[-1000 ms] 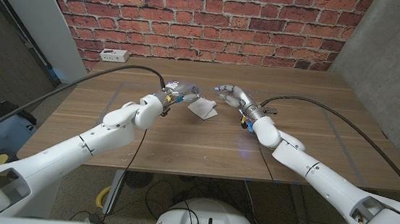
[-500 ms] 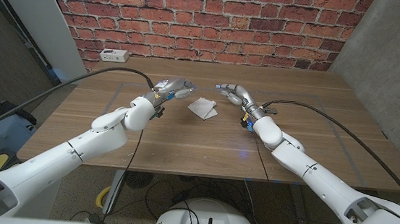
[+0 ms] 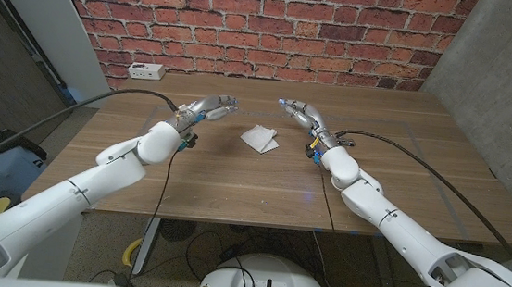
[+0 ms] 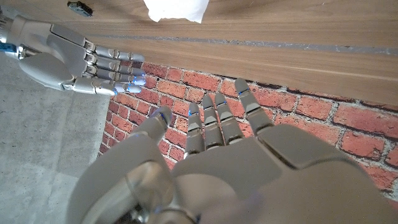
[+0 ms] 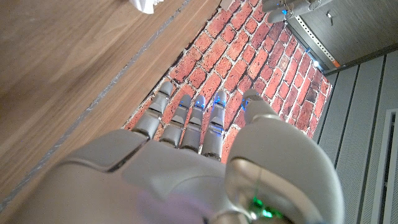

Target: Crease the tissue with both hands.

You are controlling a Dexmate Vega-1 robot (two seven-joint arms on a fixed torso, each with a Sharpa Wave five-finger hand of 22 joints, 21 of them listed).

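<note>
Between the two hands, the tissue (image 3: 260, 138) is lying folded on the wooden surface (image 3: 234, 183), touching neither. Left hand (image 3: 211, 109) is hovering above the surface to the tissue's left, its fingers (image 4: 214, 121) extended, slightly apart and gripping nothing. Right hand (image 3: 301, 113) is hovering to the tissue's right, its fingers (image 5: 186, 115) likewise straight and holding nothing. On the table's far left corner, a white power strip (image 3: 145, 70) is sitting at the foot of the brick wall (image 3: 267, 19).
</note>
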